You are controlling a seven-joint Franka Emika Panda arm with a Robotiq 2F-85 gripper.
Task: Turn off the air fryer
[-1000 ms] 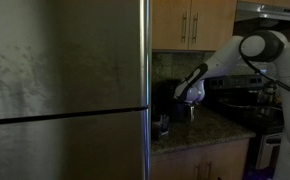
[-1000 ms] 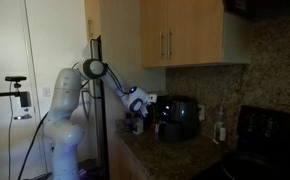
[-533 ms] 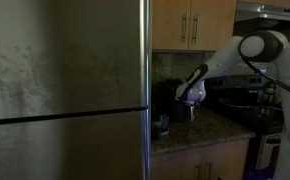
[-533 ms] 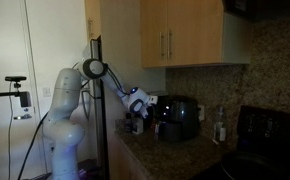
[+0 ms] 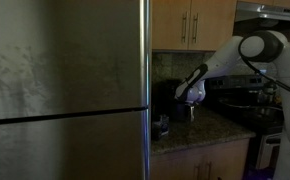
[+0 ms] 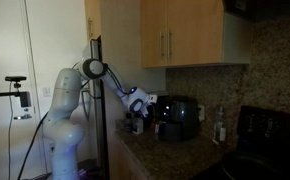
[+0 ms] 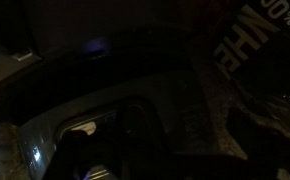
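while gripper [image 6: 138, 101] hangs just beside glossy black rounded upright air fryer [image 6: 178, 118], fryer lies directly ahead (jaw spread: fully open).

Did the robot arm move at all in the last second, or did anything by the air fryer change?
Nothing visibly changed. The end effector is in the same spot beside the air fryer, and the air fryer stands just where it was. It took hold of nothing and let go of nothing.

SS fridge [image 5: 65, 70], wood cabs [image 6: 175, 35], granite ctr [image 5: 210, 128].
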